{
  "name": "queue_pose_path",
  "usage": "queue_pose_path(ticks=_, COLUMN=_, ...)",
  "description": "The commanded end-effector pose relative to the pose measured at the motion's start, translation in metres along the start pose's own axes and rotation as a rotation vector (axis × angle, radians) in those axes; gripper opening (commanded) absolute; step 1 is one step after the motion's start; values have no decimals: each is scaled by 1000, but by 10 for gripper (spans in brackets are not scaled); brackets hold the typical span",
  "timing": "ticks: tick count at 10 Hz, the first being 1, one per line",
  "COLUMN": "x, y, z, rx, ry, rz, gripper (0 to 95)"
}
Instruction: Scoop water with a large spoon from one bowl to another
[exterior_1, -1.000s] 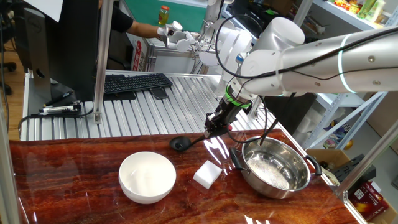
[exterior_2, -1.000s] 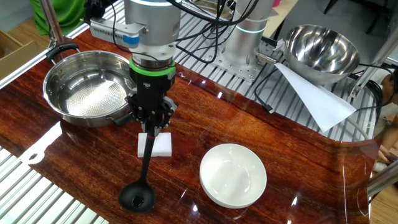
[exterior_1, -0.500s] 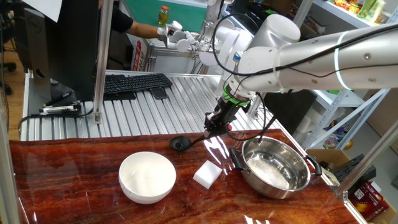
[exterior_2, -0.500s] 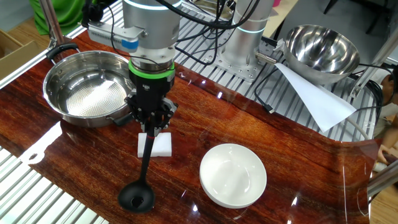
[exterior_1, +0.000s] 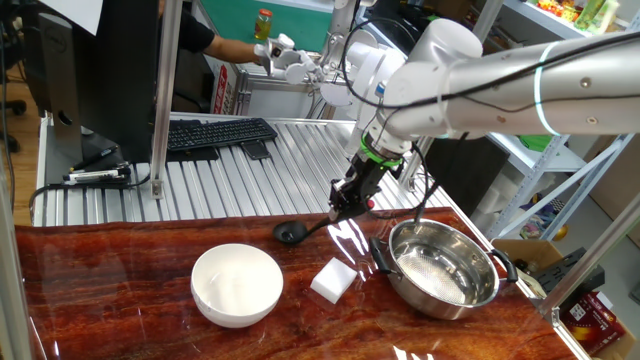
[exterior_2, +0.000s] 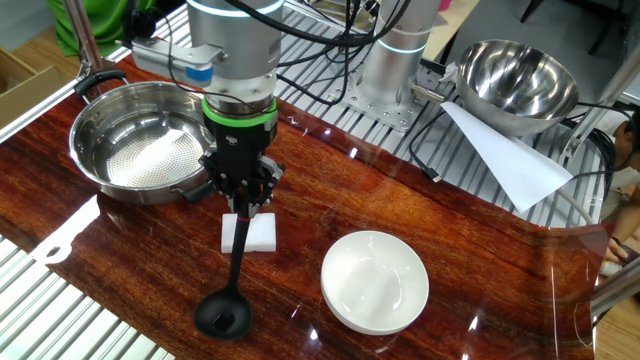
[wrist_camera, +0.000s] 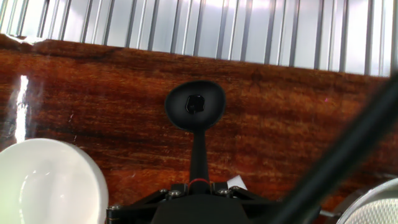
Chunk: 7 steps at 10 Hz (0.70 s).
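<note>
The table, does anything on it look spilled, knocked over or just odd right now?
Nothing looks spilled or tipped. The steel bowl and white bowl sit upright. The gripper holds the ladle by its handle. A white block lies between the bowls.

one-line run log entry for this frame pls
gripper: shut on large spoon handle | spoon cup: over table, outside both bowls | steel bowl: beside arm | white bowl: untouched
</note>
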<state>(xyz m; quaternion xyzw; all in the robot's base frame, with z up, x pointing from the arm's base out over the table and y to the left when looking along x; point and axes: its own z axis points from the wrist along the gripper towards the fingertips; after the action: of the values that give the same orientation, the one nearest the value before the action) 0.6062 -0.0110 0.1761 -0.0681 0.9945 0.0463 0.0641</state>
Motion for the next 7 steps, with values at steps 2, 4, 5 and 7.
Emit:
queue_pose_path(ticks=2, x=0, y=0, z=2, rx=7, ry=30, rz=85, gripper=0)
queue_pose_path(ticks=4, x=0, y=0, z=2, rx=5, ry=44, rz=108, gripper=0)
queue_pose_path(ticks=5, x=0, y=0, z=2, rx=1, ry=49, rz=109, gripper=0)
queue_pose_path(ticks=7, x=0, y=0, z=2, rx=-5, ry=52, rz=129, gripper=0)
